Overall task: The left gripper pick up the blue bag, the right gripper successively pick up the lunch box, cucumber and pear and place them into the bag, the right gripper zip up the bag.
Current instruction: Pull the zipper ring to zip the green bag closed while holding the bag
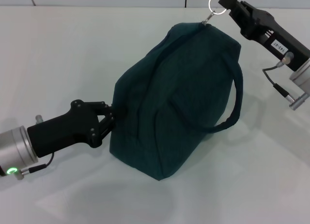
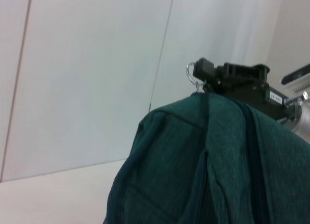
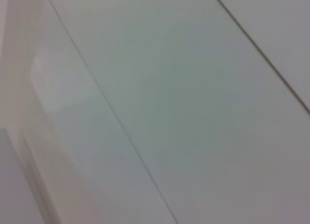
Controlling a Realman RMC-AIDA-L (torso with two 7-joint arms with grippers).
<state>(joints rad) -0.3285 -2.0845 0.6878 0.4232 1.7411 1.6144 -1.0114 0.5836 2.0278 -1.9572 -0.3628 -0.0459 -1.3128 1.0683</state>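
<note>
The blue bag (image 1: 179,98) stands on the white table, bulging and closed along its top, one loop handle hanging down its right side. My left gripper (image 1: 111,118) is shut on the fabric at the bag's left end. My right gripper (image 1: 224,2) is at the bag's far top corner, shut on the silver zipper ring pull (image 1: 216,4). In the left wrist view the bag (image 2: 203,161) fills the lower part, with the right gripper (image 2: 206,75) and the ring pull (image 2: 191,77) above it. The lunch box, cucumber and pear are out of view.
The white table (image 1: 58,54) spreads around the bag, with a pale wall behind it. The right wrist view shows only pale panels with thin seams (image 3: 121,127).
</note>
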